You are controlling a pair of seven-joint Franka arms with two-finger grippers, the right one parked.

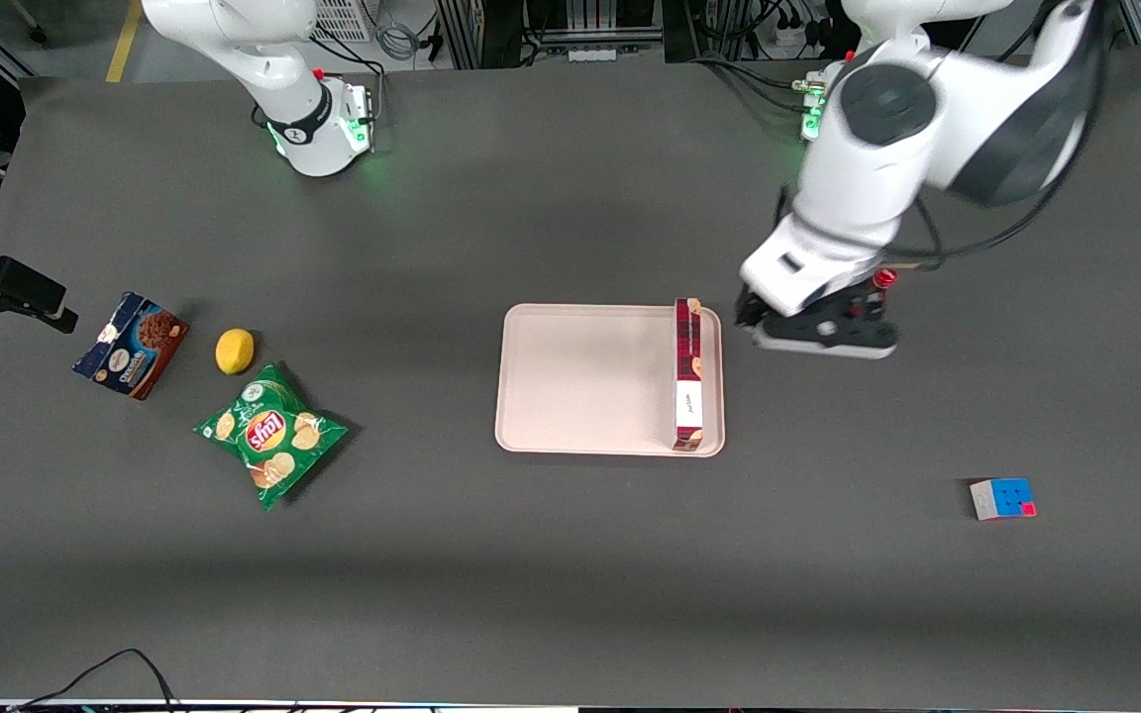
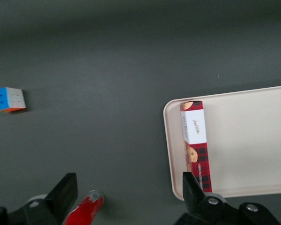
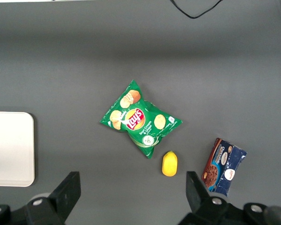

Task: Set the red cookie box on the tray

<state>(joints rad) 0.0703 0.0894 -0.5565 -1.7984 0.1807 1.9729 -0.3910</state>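
The red cookie box (image 1: 688,374) (image 2: 196,140) rests on its narrow side inside the pale pink tray (image 1: 590,381) (image 2: 243,136). It runs along the tray's rim on the working arm's end, plaid face and white label up. My gripper (image 1: 821,333) (image 2: 129,187) hovers over the table just off that rim, a little farther from the front camera than the box. It is open and holds nothing; its fingers (image 2: 65,187) stand wide apart, clear of the box.
A red bottle (image 1: 884,278) (image 2: 85,210) stands under my gripper. A Rubik's cube (image 1: 1002,498) (image 2: 7,99) sits nearer the front camera. Toward the parked arm's end lie a green chips bag (image 1: 271,434), a lemon (image 1: 235,351) and a blue-and-brown cookie box (image 1: 131,344).
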